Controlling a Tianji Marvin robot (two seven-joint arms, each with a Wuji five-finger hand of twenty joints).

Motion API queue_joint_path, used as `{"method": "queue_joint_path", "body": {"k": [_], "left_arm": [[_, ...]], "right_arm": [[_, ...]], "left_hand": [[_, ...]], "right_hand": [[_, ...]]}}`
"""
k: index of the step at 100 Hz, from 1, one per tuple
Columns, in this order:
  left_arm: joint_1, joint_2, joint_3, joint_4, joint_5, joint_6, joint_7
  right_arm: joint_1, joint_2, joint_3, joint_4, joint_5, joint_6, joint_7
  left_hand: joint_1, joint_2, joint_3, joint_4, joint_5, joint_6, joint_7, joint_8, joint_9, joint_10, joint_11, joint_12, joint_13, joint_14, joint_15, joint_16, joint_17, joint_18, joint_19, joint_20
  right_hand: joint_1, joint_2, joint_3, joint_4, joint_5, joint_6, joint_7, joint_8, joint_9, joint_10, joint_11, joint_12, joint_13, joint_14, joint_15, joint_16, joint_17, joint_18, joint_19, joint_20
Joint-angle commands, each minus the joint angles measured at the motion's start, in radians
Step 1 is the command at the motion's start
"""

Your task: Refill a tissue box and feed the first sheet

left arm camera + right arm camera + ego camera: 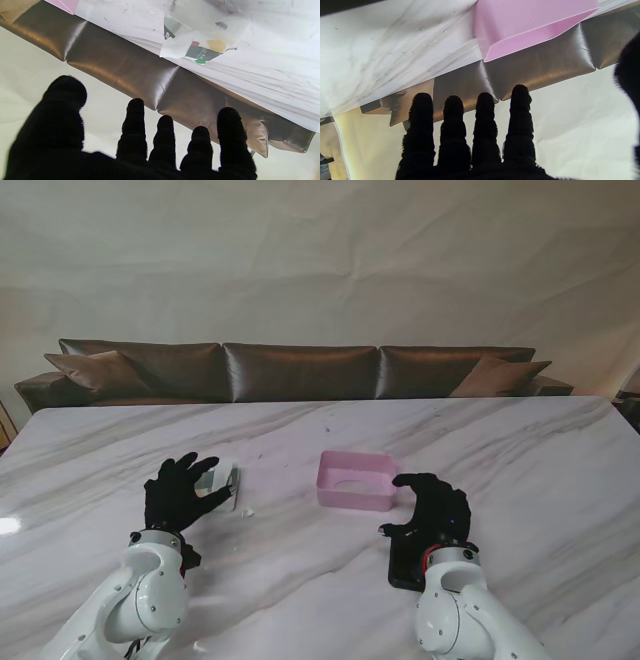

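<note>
A pink tissue box cover lies on the marble table with its oval slot showing; it also shows as the pink box in the right wrist view. A wrapped tissue pack lies to its left, partly under my left hand, whose black-gloved fingers are spread and hold nothing. The tissue pack shows its white wrapper with green print. My right hand hovers just right of the box, nearer to me, fingers apart and empty.
A flat black piece lies on the table under my right wrist. A small white scrap lies near the pack. A brown leather sofa runs along the table's far edge.
</note>
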Motion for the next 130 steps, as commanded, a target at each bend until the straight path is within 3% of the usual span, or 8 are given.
{"method": "queue_joint_path", "body": {"k": [1, 22, 35, 68, 97, 104, 110, 130], "left_arm": [[-0.023, -0.013, 0.009, 0.026, -0.026, -0.009, 0.002], [-0.106, -0.022, 0.057, 0.115, -0.097, -0.008, -0.014], [-0.167, -0.036, 0.097, 0.192, -0.151, -0.02, -0.002], [-0.286, -0.049, 0.183, 0.353, -0.21, -0.017, -0.03], [-0.317, -0.056, 0.218, 0.413, -0.162, 0.004, 0.017], [-0.315, -0.053, 0.217, 0.408, -0.152, 0.007, 0.017], [-0.314, -0.054, 0.216, 0.405, -0.14, 0.008, 0.03], [-0.321, -0.042, 0.224, 0.4, -0.067, 0.048, 0.032]], "right_arm": [[0.001, -0.005, -0.003, 0.006, 0.006, 0.009, 0.012], [0.011, -0.009, -0.008, 0.01, 0.018, 0.016, 0.004], [0.014, -0.009, -0.004, 0.014, 0.022, 0.019, 0.01], [0.014, -0.007, 0.014, 0.024, 0.03, 0.016, 0.023], [0.014, -0.007, 0.026, 0.041, 0.032, 0.009, 0.018], [0.017, -0.008, 0.025, 0.05, 0.036, 0.008, 0.016], [0.021, -0.009, 0.023, 0.056, 0.04, 0.008, 0.014], [0.032, -0.013, 0.017, 0.073, 0.051, 0.007, 0.006]], "left_hand": [[-0.011, -0.013, -0.041, -0.038, -0.043, -0.046, -0.035, -0.025, -0.071, -0.025, -0.059, -0.032, -0.054, 0.018, -0.041, -0.018, -0.015, 0.004, -1.39, 0.038], [-0.015, 0.02, -0.139, -0.057, -0.112, -0.046, -0.088, -0.06, -0.121, -0.025, -0.195, -0.119, -0.08, 0.097, -0.09, -0.014, -0.014, 0.091, -1.285, 0.102], [-0.092, 0.017, -0.161, 0.019, -0.136, -0.046, -0.115, -0.082, -0.141, -0.014, -0.235, -0.15, -0.091, 0.11, -0.12, -0.022, -0.027, 0.137, -1.199, 0.084], [-0.087, -0.005, -0.149, 0.023, -0.184, -0.047, -0.15, -0.105, -0.166, -0.006, -0.261, -0.191, -0.1, 0.109, -0.149, -0.062, -0.037, 0.163, -1.154, 0.058], [-0.101, 0.002, -0.147, 0.026, -0.162, -0.08, -0.154, -0.112, -0.154, -0.039, -0.249, -0.178, -0.092, 0.048, -0.147, -0.114, -0.042, 0.14, -1.512, -0.07], [-0.114, 0.01, -0.151, 0.021, -0.158, -0.091, -0.156, -0.113, -0.148, -0.048, -0.244, -0.171, -0.092, 0.035, -0.149, -0.122, -0.032, 0.141, -1.701, -0.136], [-0.125, 0.014, -0.155, 0.019, -0.148, -0.099, -0.155, -0.113, -0.139, -0.052, -0.234, -0.157, -0.09, 0.022, -0.149, -0.13, -0.026, 0.141, -1.728, -0.264], [-0.157, 0.03, -0.165, 0.013, -0.142, -0.129, -0.158, -0.115, -0.123, -0.067, -0.215, -0.14, -0.093, -0.006, -0.158, -0.144, -0.03, 0.152, -1.722, -0.278]], "right_hand": [[-0.001, 0.015, 0.0, 0.01, -0.029, 0.001, 0.004, -0.01, -0.032, 0.013, -0.01, -0.02, -0.029, -0.017, -0.009, -0.021, -0.014, -0.025, -0.019, -0.016], [0.007, 0.024, -0.007, 0.014, -0.024, -0.002, 0.013, -0.012, -0.029, 0.013, -0.004, -0.021, -0.025, -0.02, -0.004, -0.025, -0.012, -0.028, -0.012, -0.024], [0.013, 0.031, -0.011, 0.016, -0.023, -0.004, 0.016, -0.014, -0.029, 0.019, -0.001, -0.021, -0.026, -0.021, -0.002, -0.026, -0.012, -0.03, -0.007, -0.028], [0.024, 0.041, -0.02, 0.021, -0.017, -0.006, 0.02, -0.015, -0.027, 0.02, 0.003, -0.02, -0.027, -0.023, 0.001, -0.029, -0.015, -0.033, -0.003, -0.037], [0.034, 0.05, -0.028, 0.025, -0.013, -0.01, 0.023, -0.014, -0.02, 0.024, 0.009, -0.014, -0.025, -0.021, 0.004, -0.029, -0.016, -0.033, 0.002, -0.042], [0.034, 0.05, -0.028, 0.026, -0.014, -0.011, 0.023, -0.014, -0.02, 0.024, 0.009, -0.014, -0.025, -0.021, 0.004, -0.03, -0.017, -0.033, 0.002, -0.043], [0.034, 0.051, -0.029, 0.026, -0.013, -0.012, 0.022, -0.014, -0.019, 0.026, 0.009, -0.013, -0.025, -0.021, 0.004, -0.03, -0.017, -0.033, 0.002, -0.045], [0.039, 0.053, -0.031, 0.027, -0.012, -0.014, 0.022, -0.014, -0.019, 0.026, 0.009, -0.011, -0.023, -0.022, 0.005, -0.03, -0.018, -0.033, 0.002, -0.049]]}}
